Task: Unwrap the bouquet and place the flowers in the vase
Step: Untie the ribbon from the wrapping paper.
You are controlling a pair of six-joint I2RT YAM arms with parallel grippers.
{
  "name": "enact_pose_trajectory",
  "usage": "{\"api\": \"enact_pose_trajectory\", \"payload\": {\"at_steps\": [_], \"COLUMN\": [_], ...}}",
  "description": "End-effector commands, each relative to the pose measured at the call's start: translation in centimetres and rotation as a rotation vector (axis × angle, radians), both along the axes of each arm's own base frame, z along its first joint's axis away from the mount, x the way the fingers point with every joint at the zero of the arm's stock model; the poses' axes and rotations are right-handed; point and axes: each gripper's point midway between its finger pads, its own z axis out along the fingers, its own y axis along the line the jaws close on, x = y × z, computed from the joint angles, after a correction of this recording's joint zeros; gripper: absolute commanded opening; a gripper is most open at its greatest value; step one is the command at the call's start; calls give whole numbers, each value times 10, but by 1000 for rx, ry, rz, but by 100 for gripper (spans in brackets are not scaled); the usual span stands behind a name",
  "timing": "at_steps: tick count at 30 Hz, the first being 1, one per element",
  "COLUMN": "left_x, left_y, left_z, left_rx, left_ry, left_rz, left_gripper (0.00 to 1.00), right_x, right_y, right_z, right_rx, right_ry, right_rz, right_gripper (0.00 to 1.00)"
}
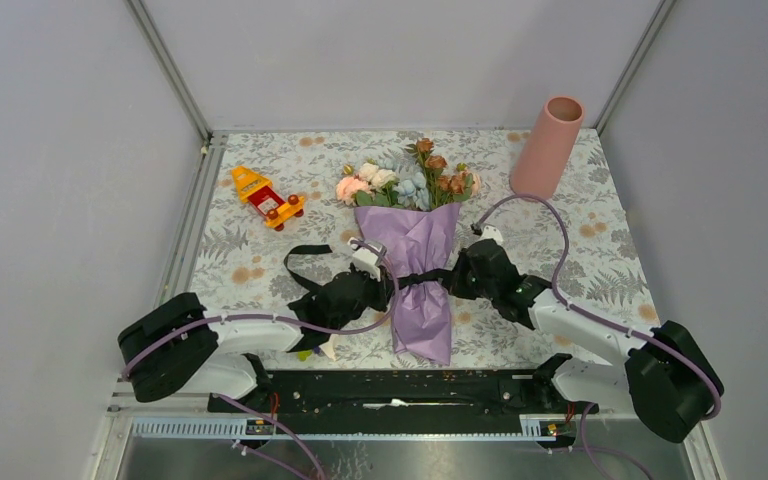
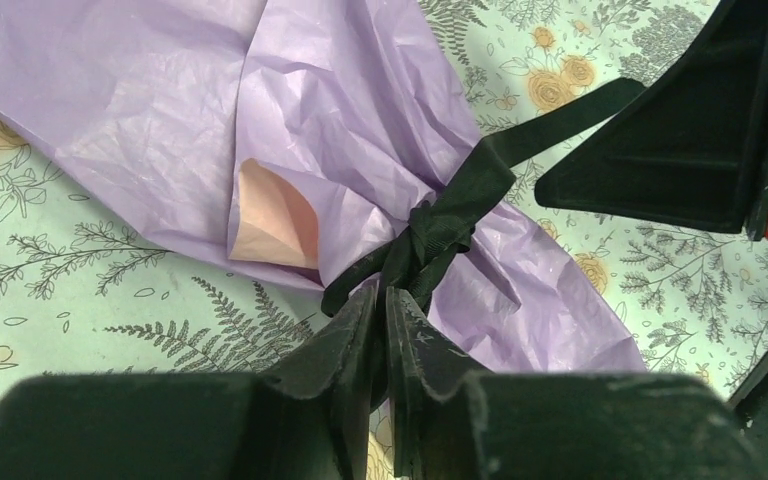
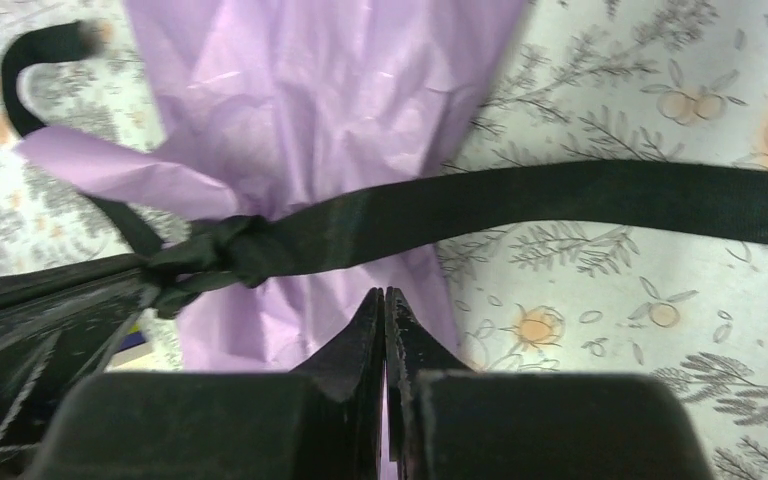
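Bouquet [image 1: 415, 262] is lying flat in the middle of the floral tablecloth [image 1: 580, 262], with its flowers [image 1: 405, 185] pointing toward the far wall and its purple paper tapering back toward the arms. I am watching both grippers crowding its waist, where the black ribbon [image 2: 460, 210] is knotted around the wrap. The left gripper [image 2: 385, 305] is sitting right at the knot with its jaws showing a narrow slit. Ribbon is running down into that slit, but I cannot tell whether it is being pinched. The right gripper [image 3: 385, 300] is pressing its fingers together just below the ribbon strap, over the paper's edge. The salmon vase [image 1: 547, 147] is standing upright at the far right, well apart from the bouquet, and an orange toy vehicle [image 1: 267, 197] is resting to the left of the blooms.
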Motion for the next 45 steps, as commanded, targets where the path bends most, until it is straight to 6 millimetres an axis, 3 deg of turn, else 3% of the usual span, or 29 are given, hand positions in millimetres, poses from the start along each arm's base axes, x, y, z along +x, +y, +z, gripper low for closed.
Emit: {"api": "enact_pose_trajectory", "payload": {"at_steps": [1, 7, 11, 16, 26, 38, 45], "left_x": [2, 0, -5, -6, -11, -14, -13], "left_y": [-10, -18, -24, -29, -28, -31, -32], "left_z": [27, 40, 55, 51, 37, 36, 35], "left_rx": [-65, -128, -210, -217, -218, -224, -210], "left_ry": [-68, -100, -135, -125, -91, -90, -92], "left_rz": [-42, -73, -109, -124, -136, -158, -157], "left_gripper": [12, 1, 0, 0, 0, 0, 0], "right_x": [9, 7, 3, 4, 15, 23, 23], "right_y": [21, 40, 57, 71, 79, 87, 90], "right_z": [42, 74, 79, 74, 59, 43, 34], "right_rx": [94, 140, 160, 189, 182, 163, 153], "right_ry": [-111, -197, -191, -170, -144, -109, -86], "right_rz": [86, 163, 222, 234, 203, 200, 205], "right_gripper": [5, 23, 25, 29, 35, 34, 26]}}
